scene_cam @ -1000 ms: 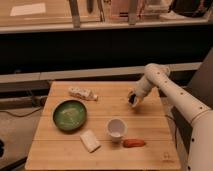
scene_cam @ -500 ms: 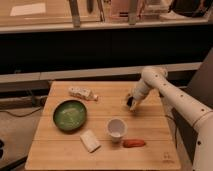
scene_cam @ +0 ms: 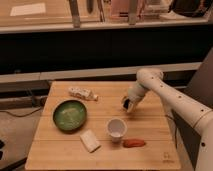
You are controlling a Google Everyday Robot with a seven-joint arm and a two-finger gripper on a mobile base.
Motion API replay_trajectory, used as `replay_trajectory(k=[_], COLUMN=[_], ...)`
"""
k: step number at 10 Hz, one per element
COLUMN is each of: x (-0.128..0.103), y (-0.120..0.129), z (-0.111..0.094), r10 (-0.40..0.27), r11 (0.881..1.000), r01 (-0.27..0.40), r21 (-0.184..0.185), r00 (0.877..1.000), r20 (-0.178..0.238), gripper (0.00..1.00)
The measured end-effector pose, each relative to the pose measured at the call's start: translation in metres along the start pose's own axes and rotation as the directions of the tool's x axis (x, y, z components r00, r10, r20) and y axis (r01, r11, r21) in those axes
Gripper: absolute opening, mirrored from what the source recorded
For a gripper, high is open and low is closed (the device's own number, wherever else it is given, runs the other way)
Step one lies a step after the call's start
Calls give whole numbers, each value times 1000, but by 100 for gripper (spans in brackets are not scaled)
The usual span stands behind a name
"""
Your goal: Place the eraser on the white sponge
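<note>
My gripper hangs over the wooden desk's right side, jaws together. The flat off-white rectangular sponge lies front-left, past the white cup, long axis diagonal.

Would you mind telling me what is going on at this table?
The robot's arm reaches over the wooden table, its gripper shut and low above the wood behind the white cup. Whether it holds the eraser is unclear. The white sponge lies bare near the front edge, in front of the green bowl.

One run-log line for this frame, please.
gripper over table, behind-right of white cup, jaws shut | white sponge near front edge, nothing on it | placement not done
</note>
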Motion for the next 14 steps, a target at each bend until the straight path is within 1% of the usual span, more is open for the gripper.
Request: replay_trajectory(k=[2, 4, 6, 10, 13, 14], x=[-6, -21, -27, -51, -61, -74], y=[1, -2, -1, 1, 3, 2], z=[2, 9, 10, 18, 22, 25], r10=[-5, -19, -23, -54, -74, -97], r11=[1000, 1000, 1000, 997, 995, 992], r01=[5, 19, 23, 54, 74, 96], r21=[-7, -16, -21, -49, -66, -81], r00=[1000, 1000, 1000, 998, 997, 995], r20=[-1, -1, -3, -7, -9, -8], gripper=[0, 0, 0, 0, 0, 0])
